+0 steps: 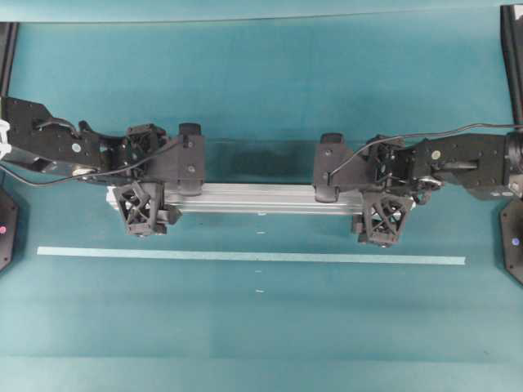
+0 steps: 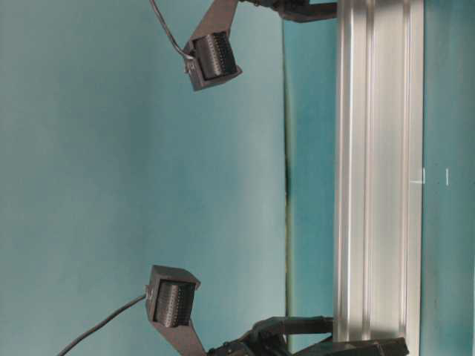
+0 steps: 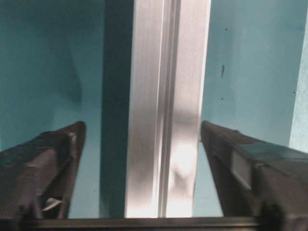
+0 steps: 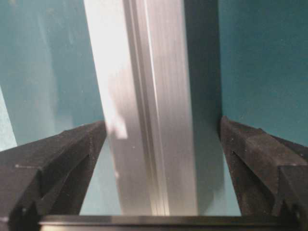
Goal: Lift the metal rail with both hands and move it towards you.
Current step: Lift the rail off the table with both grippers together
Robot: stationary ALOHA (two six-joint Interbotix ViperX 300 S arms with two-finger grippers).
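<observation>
One metal rail point(image 1: 261, 198) lies flat on the teal table point(image 1: 261, 82), just above the centre of the overhead view, with its long axis running from nine o'clock to three o'clock. It is parallel to the pale tape strip point(image 1: 245, 256), which lies apart from it at six o'clock.

Each end of the rail sits inside a gripper. The left gripper point(image 1: 140, 175) straddles the nine o'clock end and the right gripper point(image 1: 384, 184) the three o'clock end, so neither arm is nearer than the other.

In the left wrist view the rail point(image 3: 166, 106) runs straight out toward twelve o'clock between the two fingers point(image 3: 41, 168). Teal shows on both sides of it, so the jaws stand wide and hold nothing. The right wrist view gives nearly the same picture: the rail point(image 4: 144, 106) lies close to the left finger, with a clear gap only on the right and no contact that I can see.

The coming move turns on this crosswise fit. Both pairs of fingers bracket the rail's narrow width, so closing should pinch its grooved sides. By my judgement the grasp is not yet made and the lift has not begun.
</observation>
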